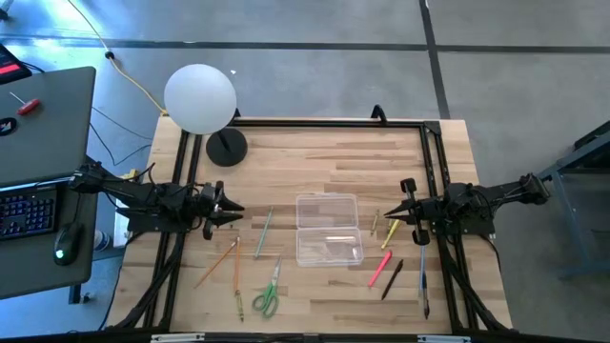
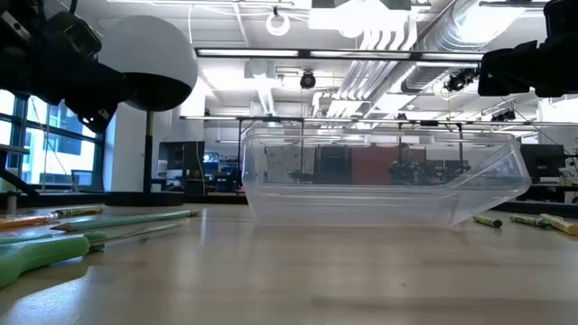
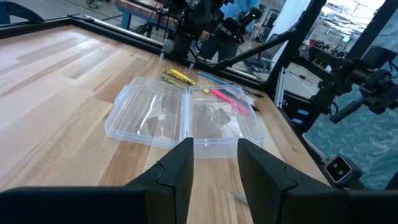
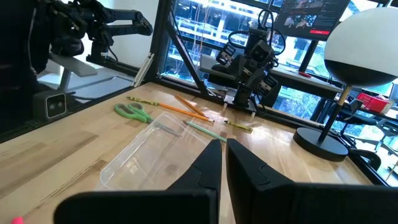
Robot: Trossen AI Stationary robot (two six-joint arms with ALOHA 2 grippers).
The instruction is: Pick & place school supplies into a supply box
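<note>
The clear supply box (image 1: 329, 229) lies open in the middle of the table, its two halves flat side by side; it also shows in the left wrist view (image 3: 186, 115) and low view (image 2: 379, 181). It looks empty. Left of it lie a green pencil (image 1: 262, 232), orange-wood pencils (image 1: 219, 262) and green-handled scissors (image 1: 267, 297). To its right lie yellow-green pieces (image 1: 388, 233), a pink pen (image 1: 379, 269) and a black pen (image 1: 392, 279). My left gripper (image 1: 238, 210) hovers open left of the box. My right gripper (image 1: 388, 217) hovers shut to the box's right, above the yellow-green pieces.
A white globe lamp (image 1: 200, 98) on a black base (image 1: 227, 147) stands at the far left of the table. A black frame (image 1: 334, 122) runs along the far edge and both sides. A desk with a keyboard and monitor stands left of the table.
</note>
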